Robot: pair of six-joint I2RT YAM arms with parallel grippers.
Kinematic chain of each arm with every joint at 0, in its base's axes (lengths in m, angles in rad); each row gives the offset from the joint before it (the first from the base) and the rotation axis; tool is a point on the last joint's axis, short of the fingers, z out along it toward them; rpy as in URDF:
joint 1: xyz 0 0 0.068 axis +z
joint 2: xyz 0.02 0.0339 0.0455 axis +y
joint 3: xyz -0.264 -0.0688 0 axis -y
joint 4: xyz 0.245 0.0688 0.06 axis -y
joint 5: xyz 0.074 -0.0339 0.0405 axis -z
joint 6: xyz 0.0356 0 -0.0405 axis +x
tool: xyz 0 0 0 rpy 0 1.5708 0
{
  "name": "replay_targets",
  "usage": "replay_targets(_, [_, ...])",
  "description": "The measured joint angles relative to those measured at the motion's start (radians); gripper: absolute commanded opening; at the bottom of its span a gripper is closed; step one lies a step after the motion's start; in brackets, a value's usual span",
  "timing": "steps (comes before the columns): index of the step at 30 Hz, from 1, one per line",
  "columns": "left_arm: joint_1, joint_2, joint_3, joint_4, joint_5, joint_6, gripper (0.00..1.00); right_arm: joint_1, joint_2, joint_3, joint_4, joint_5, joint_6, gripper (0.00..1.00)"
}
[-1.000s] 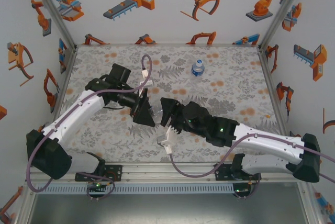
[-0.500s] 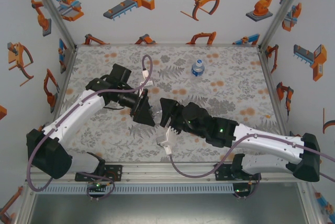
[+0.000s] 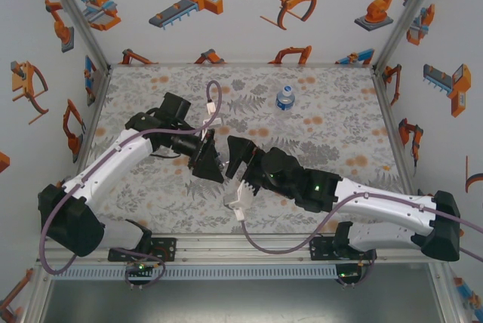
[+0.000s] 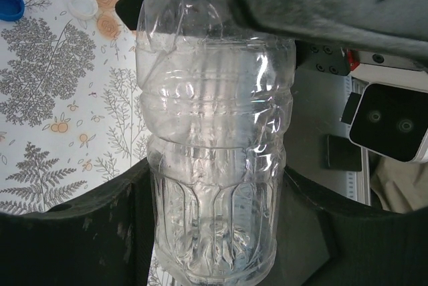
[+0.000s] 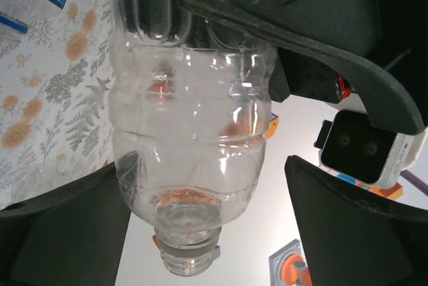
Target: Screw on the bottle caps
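The left gripper (image 4: 214, 227) was clamped on the base end of a clear bottle (image 4: 214, 152), a finger pressed to each side, holding it off the mat (image 4: 47, 99) between the two arms. Round the same bottle's shoulder, the right gripper (image 5: 210, 222) stood wide, with one finger well clear of the plastic, so it bore no weight. The bottle's neck (image 5: 184, 256) showed bare thread and no cap. The bottle looked empty, with no water line that I could see. The step in hand looked like settling the bottle into one grip before capping. The next move would call for the free right gripper to fetch a cap, set it square on the thread and turn it while the left held firm. Past the bottle, on the mat, a blue cap (image 4: 8, 3) and a white cap (image 4: 81, 4) lay near each other. Farther beyond the bottle a second bottle (image 3: 284, 98) stood upright; its contents were too small to judge.
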Motion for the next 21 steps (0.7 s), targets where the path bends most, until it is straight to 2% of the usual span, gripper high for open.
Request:
replay_targets(5, [0.002,-0.005,-0.007,0.049,-0.049,-0.002,0.37,0.0,-0.008,0.0,0.018,0.032,0.095,0.87])
replay_targets(9, [0.016,-0.047,-0.052,0.14,-0.101,-0.024,0.36,-0.027,-0.037,0.0,0.025,0.048,0.274,0.89])
replay_targets(11, [0.029,-0.073,-0.082,0.199,-0.132,-0.047,0.36,-0.052,-0.056,0.0,0.037,0.05,0.42,0.9])
replay_targets(17, [0.068,-0.148,-0.174,0.428,-0.202,-0.158,0.35,-0.157,-0.087,0.02,0.053,0.04,0.985,0.88])
replay_targets(19, [0.074,-0.167,-0.196,0.512,-0.209,-0.197,0.35,-0.23,-0.083,0.059,0.029,-0.031,1.232,0.83])
replay_targets(21, [0.078,-0.181,-0.211,0.581,-0.208,-0.232,0.35,-0.322,-0.08,0.096,0.033,-0.122,1.456,0.82])
